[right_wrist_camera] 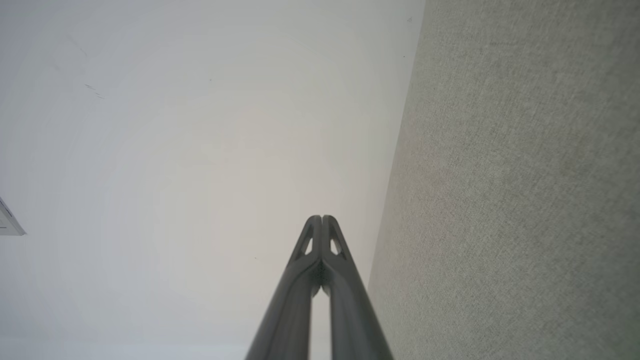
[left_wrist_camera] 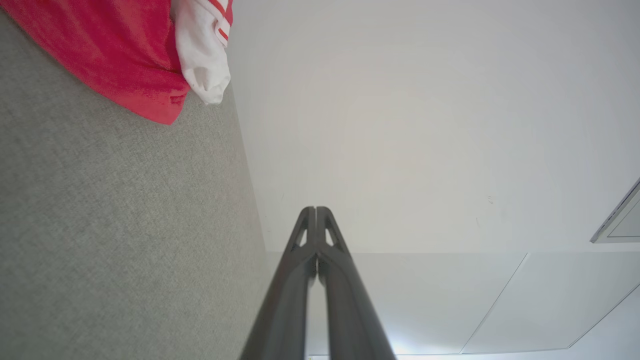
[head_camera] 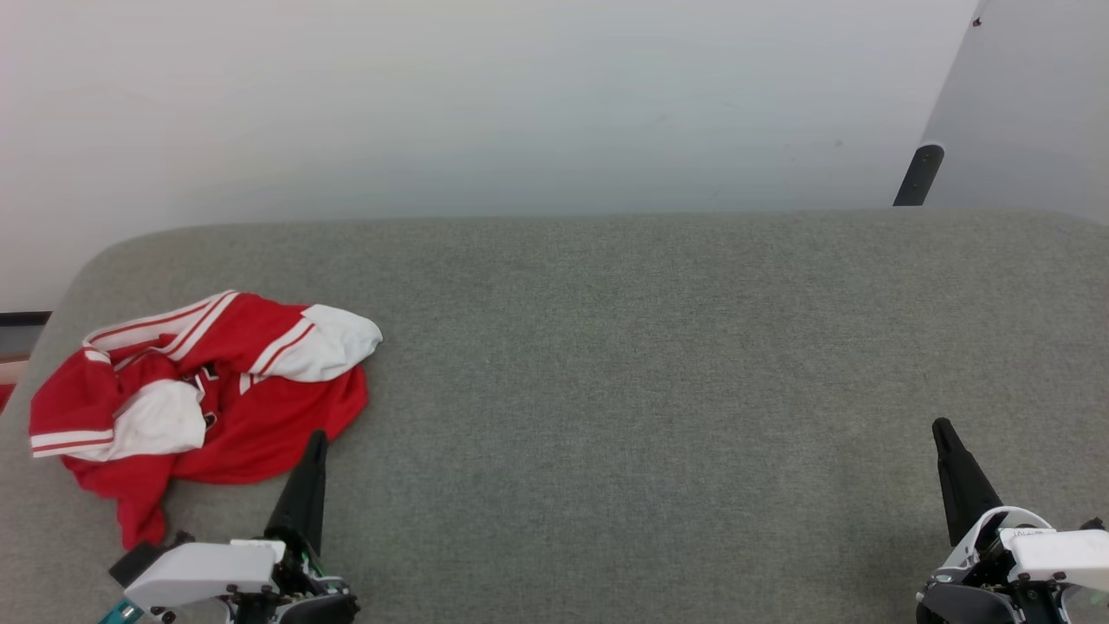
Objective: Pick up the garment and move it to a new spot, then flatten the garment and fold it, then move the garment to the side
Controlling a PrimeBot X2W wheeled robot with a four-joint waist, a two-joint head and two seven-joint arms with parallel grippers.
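Figure: a grey woven-fabric padded surface [head_camera: 658, 347] with rounded far corners is shown before a plain white wall [head_camera: 433, 104]. A crumpled red jersey-style shirt with white striped sleeves [head_camera: 260, 407] is seen on the surface's left part, close to its left edge. Its long axis runs roughly left to right, with one white sleeve [head_camera: 333, 347] pointing right and a red tail trailing toward the near edge. A black post [head_camera: 918, 176] is seen at the far right, well apart. The left gripper [head_camera: 317, 438], fingers pressed together, is held just beside the shirt's near-right hem. The right gripper [head_camera: 941, 426], likewise pressed together, is held well apart.
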